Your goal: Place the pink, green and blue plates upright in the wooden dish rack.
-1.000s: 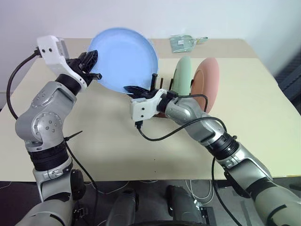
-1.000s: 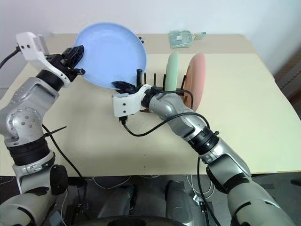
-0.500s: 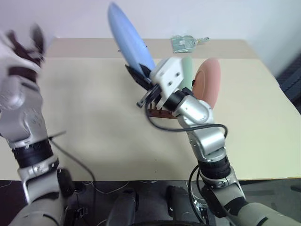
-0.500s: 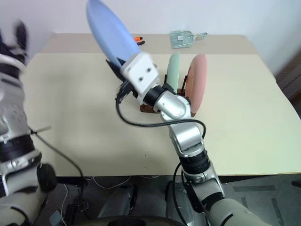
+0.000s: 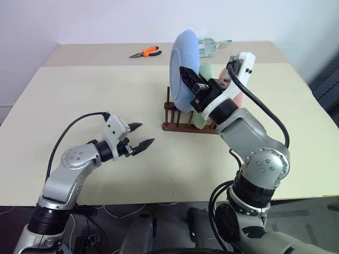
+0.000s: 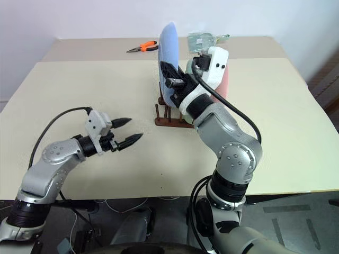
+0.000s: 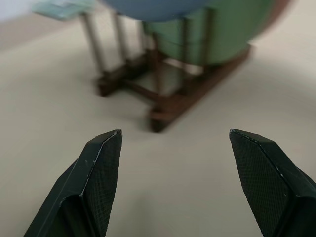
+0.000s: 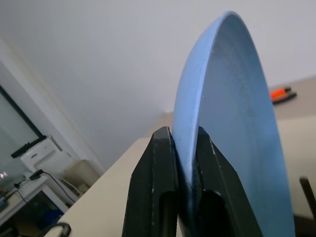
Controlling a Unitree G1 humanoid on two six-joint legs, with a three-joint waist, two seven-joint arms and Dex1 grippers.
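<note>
Step in hand: the right gripper (image 5: pixel 192 84) is clamped on the rim of the blue plate (image 5: pixel 184 63), which it holds on edge above the wooden dish rack (image 5: pixel 183 123) near the middle of the bench (image 5: pixel 79 100).
Doing it well: keep the plate upright and parallel to the green plate (image 5: pixel 203 74); lower its bottom edge between two free pegs at the rack's near-left end before letting go, so it does not tip or knock its neighbour.
Left gripper (image 5: pixel 139 135): released, jaws apart and empty, low over the bench just left of its middle.
Blue plate: round, shallow, matte light blue.
Other plates: green and pink plate (image 5: pixel 241 98) already stand upright in the rack, largely hidden by the arm.
</note>
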